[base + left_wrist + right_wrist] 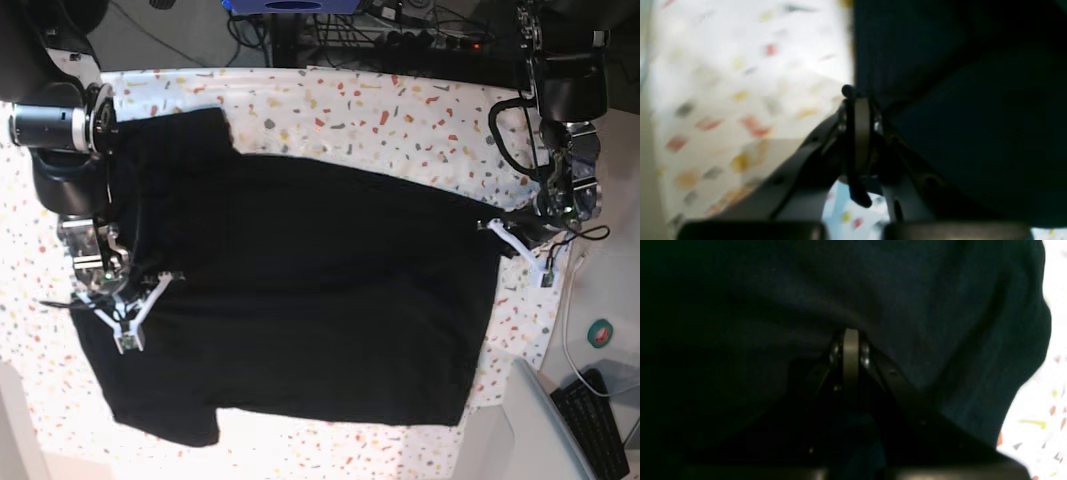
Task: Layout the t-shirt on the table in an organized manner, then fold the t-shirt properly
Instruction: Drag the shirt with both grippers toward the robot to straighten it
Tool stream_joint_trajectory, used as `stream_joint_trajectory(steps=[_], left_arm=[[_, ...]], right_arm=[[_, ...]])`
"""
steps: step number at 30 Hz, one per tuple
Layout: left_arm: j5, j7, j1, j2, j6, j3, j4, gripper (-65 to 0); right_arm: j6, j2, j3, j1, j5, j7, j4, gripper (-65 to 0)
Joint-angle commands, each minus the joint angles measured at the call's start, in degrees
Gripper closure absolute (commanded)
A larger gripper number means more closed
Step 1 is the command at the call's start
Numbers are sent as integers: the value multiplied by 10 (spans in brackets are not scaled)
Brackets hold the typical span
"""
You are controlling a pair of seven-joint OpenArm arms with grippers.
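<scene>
Base view, left side: the right hand [128, 322] is sitting over the t-shirt [300, 290] near the desk's left edge, jaws pressed together; in the right wrist view the pads are meeting with black fabric bunching right at the tips, so the right hand [850, 340] is pinching the t-shirt [907, 306]. The t-shirt is lying spread out, mostly flat, across the middle of the desk [400, 110], one sleeve pointing to the far left corner, the other to the near left corner, hem running along the right side. Speckled cloth is showing around it. Right side: the left hand [520, 240] is sitting at the shirt's right edge, near the desk's right edge. Left wrist view: the left hand [858, 106] is closing narrow on the t-shirt [957, 83] edge, the desk [740, 83] blurry beside it.
</scene>
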Motion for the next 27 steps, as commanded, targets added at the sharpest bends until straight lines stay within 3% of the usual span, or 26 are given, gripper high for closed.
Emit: stream_joint_trajectory(steps=[1, 11, 16, 17, 18, 21, 23, 27], left_arm=[[0, -7, -4, -12, 4, -16, 13, 0], [-1, -7, 28, -1, 4, -35, 22, 0], [-1, -7, 25, 0, 5, -36, 22, 0], [-1, -7, 26, 0, 5, -42, 23, -33], [-1, -7, 27, 0, 5, -56, 26, -133], [-1, -7, 37, 8, 5, -99, 47, -299], [-1, -7, 40, 18, 5, -135, 73, -308], [-2, 13, 53, 42, 2, -218, 143, -314]], right_arm=[[-9, 6, 0, -8, -17, -44, -2, 0], [-13, 1, 1, -22, -16, -47, 69, 0], [-13, -16, 2, -97, -16, -92, 251, 0], [-13, -21, 2, -118, -16, -111, 309, 0], [-13, -26, 2, -141, -16, -128, 361, -20], [-12, -29, -2, -188, -16, -148, 464, -197], [-10, -38, 0, -211, -16, -157, 512, -266], [-9, -41, 1, -268, -16, -179, 609, -279]])
